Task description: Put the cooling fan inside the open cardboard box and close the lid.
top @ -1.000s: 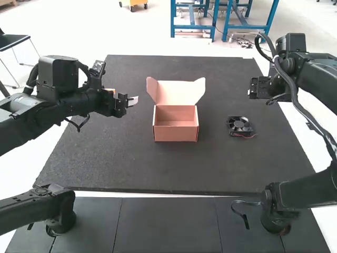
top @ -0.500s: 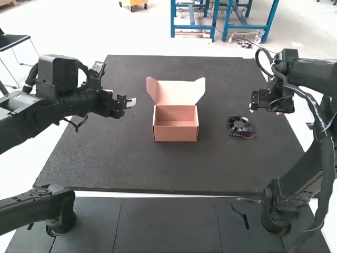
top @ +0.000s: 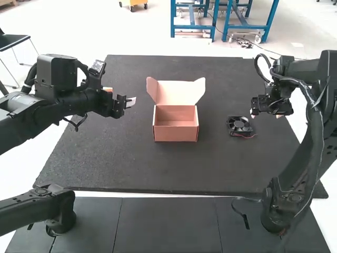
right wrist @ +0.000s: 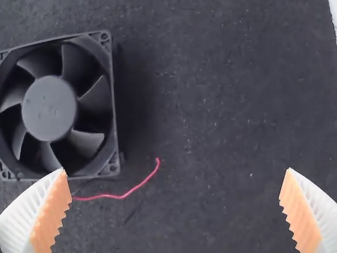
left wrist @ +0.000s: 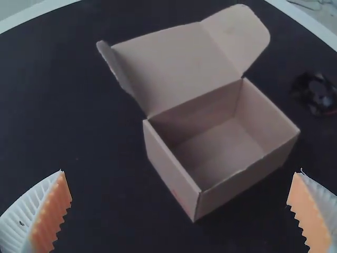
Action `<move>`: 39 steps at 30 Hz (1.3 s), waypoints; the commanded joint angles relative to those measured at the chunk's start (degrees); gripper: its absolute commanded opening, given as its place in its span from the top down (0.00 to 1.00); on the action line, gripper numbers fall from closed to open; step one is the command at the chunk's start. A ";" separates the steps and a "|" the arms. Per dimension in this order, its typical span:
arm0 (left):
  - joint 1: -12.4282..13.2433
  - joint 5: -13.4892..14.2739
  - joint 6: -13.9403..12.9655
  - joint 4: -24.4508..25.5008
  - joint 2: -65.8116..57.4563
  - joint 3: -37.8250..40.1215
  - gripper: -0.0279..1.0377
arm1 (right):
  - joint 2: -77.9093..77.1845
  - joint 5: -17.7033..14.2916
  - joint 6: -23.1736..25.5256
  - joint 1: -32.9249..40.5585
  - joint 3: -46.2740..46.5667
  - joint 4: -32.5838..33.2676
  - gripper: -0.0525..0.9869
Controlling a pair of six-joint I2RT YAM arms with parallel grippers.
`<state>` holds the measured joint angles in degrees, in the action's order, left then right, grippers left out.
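Right gripper (top: 270,107), white ribbed fingers (right wrist: 37,216) spread wide, hangs above the black mat (top: 105,158) just beside the square black plastic cooling fan (top: 240,126), which lies flat right of the open brown cardboard box (top: 175,124).

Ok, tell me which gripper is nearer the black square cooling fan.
Right. The right gripper hovers open just beside the black square cooling fan; the left gripper is across the open brown cardboard box from it.
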<state>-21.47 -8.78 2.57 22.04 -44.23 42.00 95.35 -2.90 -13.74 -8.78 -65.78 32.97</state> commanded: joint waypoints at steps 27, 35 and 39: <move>0.38 0.43 -0.81 -1.30 -0.51 3.00 0.07 | 16.36 2.02 -1.82 0.25 -12.18 1.22 0.08; 0.38 0.43 -0.81 -1.30 -1.04 3.44 0.07 | 18.82 3.25 -1.47 0.25 -14.64 4.65 0.08; 0.38 0.43 -0.81 -1.48 -1.04 3.44 0.07 | 19.70 3.51 -1.38 0.25 -15.08 6.84 0.08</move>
<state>-21.47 -8.75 2.35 21.17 -45.10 42.33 114.67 -0.36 -15.25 -9.06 -79.22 39.00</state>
